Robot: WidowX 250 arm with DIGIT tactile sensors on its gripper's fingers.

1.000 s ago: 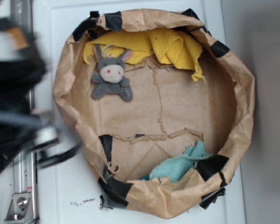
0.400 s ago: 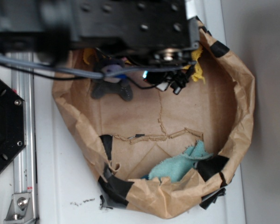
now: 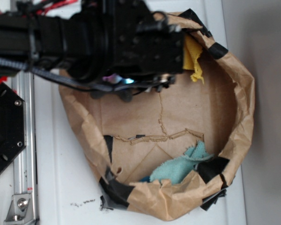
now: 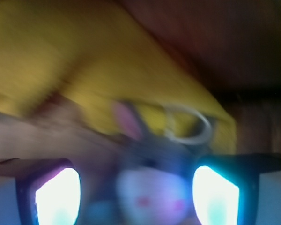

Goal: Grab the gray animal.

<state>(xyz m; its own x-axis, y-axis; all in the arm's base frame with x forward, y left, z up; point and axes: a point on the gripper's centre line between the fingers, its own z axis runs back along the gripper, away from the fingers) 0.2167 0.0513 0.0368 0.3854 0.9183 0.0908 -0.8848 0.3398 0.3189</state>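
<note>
Inside a crumpled brown paper bag (image 3: pixel 241 101) patched with black tape, the small dark-gray plush donkey (image 4: pixel 152 185) lies near the upper-left wall, against a rumpled yellow cloth (image 4: pixel 107 70). The wrist view, heavily blurred, shows its cream face with two red dot nostrils, one pink-lined ear standing upward, and a pale ring just beside its head. The black robot gripper (image 4: pixel 138 190) is spread wide, its two glowing fingertips (image 4: pixel 58 197) on either side of the donkey's face, with a gap on each side. From the exterior view the black arm covers nearly all of the toy; only two dark feet (image 3: pixel 125 96) peek below it. A teal cloth (image 3: pixel 178 166) sits crumpled at the bag's lower edge, well apart from the donkey.
</note>
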